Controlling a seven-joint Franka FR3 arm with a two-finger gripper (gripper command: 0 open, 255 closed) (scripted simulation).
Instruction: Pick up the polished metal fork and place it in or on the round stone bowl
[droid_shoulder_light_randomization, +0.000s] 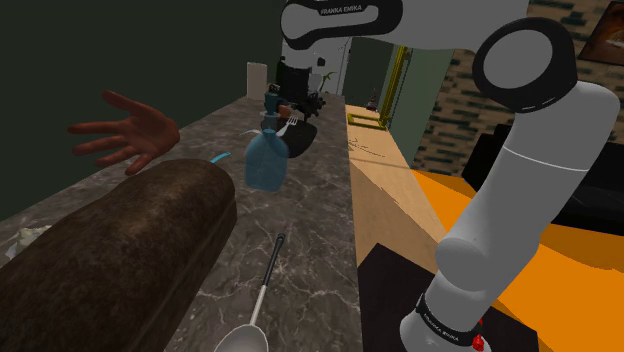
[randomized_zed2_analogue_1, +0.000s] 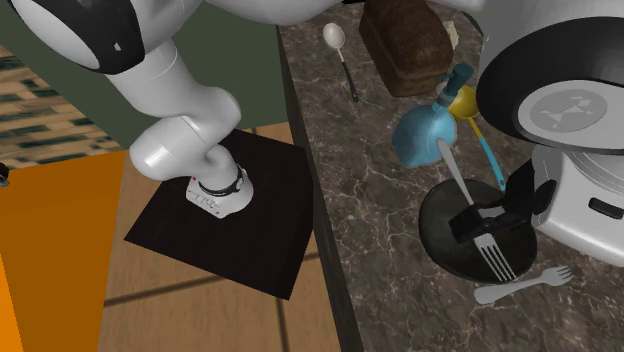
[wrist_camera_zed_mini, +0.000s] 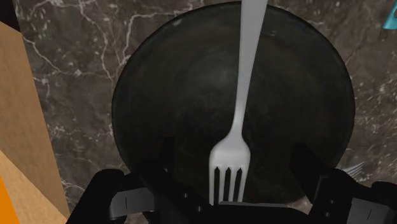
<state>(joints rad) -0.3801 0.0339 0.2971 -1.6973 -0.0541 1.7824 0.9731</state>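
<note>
Fingers (wrist_camera_zed_mini: 304, 167) wide apart (touching nothing), the fork (wrist_camera_zed_mini: 245, 95) between them over the bowl (wrist_camera_zed_mini: 159, 83).

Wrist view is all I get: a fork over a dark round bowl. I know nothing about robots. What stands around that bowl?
Observer: A blue bottle stands on the counter close beside the bowl.
Operator: Is the fork I see the only one?
Observer: No. A grey fork lies flat on the counter just outside the bowl, apart from the gripper.
Operator: Anything else on that counter?
Observer: A spoon lies further along, past the bottle, next to a brown loaf-shaped object.
</note>
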